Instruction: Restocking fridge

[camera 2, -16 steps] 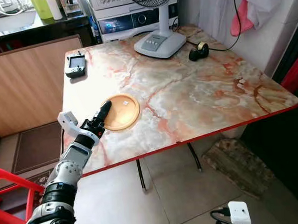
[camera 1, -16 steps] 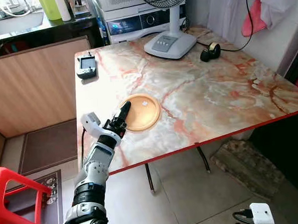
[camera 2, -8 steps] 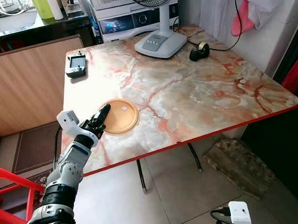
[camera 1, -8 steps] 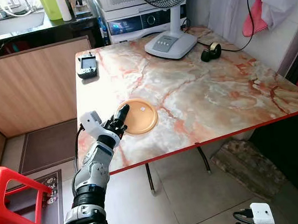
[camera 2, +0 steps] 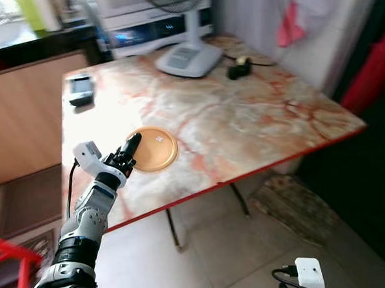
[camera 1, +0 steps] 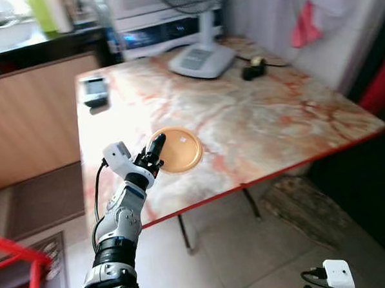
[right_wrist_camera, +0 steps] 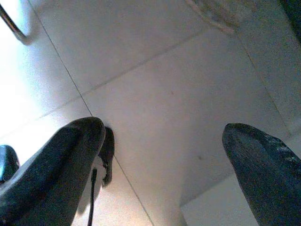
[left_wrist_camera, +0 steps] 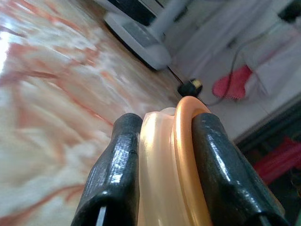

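Left gripper (camera 1: 155,146) clamps the round orange plastic plate (camera 1: 179,149) at its near rim, held up above the marble table; right gripper (right_wrist_camera: 160,160) hangs open, idle.

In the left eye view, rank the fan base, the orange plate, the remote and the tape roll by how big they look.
1. Fan base, though it sits farther away.
2. Orange plate, held at its rim by the left gripper; close to the base in apparent size, so unsure.
3. Remote.
4. Tape roll.
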